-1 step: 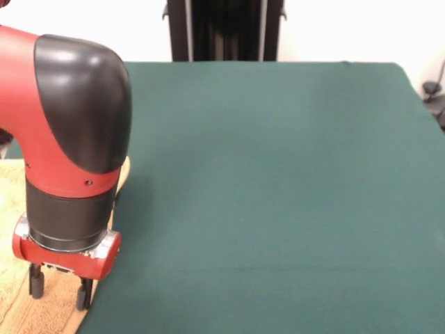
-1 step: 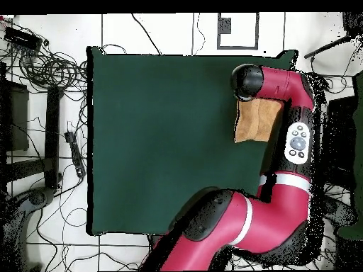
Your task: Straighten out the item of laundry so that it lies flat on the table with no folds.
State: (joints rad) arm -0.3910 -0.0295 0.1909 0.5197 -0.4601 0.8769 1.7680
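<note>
Orange-tan towel at the left edge of the front view, spread over the green table, cut off by the frame on the left and bottom, its right edge curving down behind the arm. Seen from overhead as a small tan patch near one long side of the table, close to a corner, partly covered by the arm's upper link. Gripper directly above the towel, its two dark fingertips pointing straight down, spread fully apart, nothing visible between them. Tips low over the cloth, at or just above its surface; actual contact impossible to judge from this angle. Red wrist flange and black collar stacked vertically above the fingers, topped by a large red and black elbow joint bending off to the left in the front view. From overhead, arm sweeping up from the base at the bottom, bending along the table's side, then hooking over the towel with its black joint cap at the towel's far corner. Gripper itself hidden beneath the arm in that view.
</note>
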